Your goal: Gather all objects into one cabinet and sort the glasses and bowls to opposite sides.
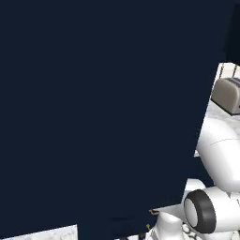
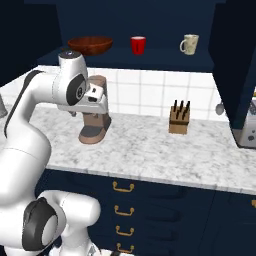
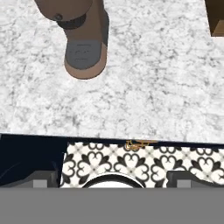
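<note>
1 open hand above counter

Three cameras on a kitchen robot

The left base view sits close behind a navy cabinet door. The right base view looks forward over the marble counter. The hand view looks straight down on the same counter and brown coffee machine.

Cabinet shelf with wooden bowl, red cup, mottled mug
</note>
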Tool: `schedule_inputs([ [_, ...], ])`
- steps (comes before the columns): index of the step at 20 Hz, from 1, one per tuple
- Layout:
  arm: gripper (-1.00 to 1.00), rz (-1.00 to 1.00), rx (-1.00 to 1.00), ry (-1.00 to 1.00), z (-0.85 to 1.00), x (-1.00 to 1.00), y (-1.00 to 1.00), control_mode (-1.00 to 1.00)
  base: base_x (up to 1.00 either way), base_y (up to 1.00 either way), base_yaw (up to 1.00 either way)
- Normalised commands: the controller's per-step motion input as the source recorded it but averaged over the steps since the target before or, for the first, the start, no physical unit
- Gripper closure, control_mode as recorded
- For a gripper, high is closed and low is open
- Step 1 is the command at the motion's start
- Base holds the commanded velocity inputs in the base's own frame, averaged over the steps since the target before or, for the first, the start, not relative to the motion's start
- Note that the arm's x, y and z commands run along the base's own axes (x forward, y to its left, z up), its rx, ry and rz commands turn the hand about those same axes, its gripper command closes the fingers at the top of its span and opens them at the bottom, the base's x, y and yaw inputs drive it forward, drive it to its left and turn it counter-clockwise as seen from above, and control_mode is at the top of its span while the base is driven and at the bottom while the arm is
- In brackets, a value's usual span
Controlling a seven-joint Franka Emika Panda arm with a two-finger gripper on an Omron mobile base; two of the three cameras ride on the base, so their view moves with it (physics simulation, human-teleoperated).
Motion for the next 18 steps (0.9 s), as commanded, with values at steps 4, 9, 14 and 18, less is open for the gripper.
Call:
schedule_inputs([
  [4, -1.0, 0.0, 0.0, 0.0, 0.0, 0.0, 0.0, 1.0, -0.61, -0.22, -0.08],
  [9, -1.0, 0.0, 0.0, 0.0, 0.0, 0.0, 0.0, 1.0, -0.04, -0.03, -0.02],
  [14, -1.0, 0.0, 0.0, 0.0, 0.0, 0.0, 0.0, 1.0, 0.0, -0.18, 0.0],
  [18, -1.0, 0.0, 0.0, 0.0, 0.0, 0.0, 0.0, 1.0, 0.0, -0.41, 0.01],
])
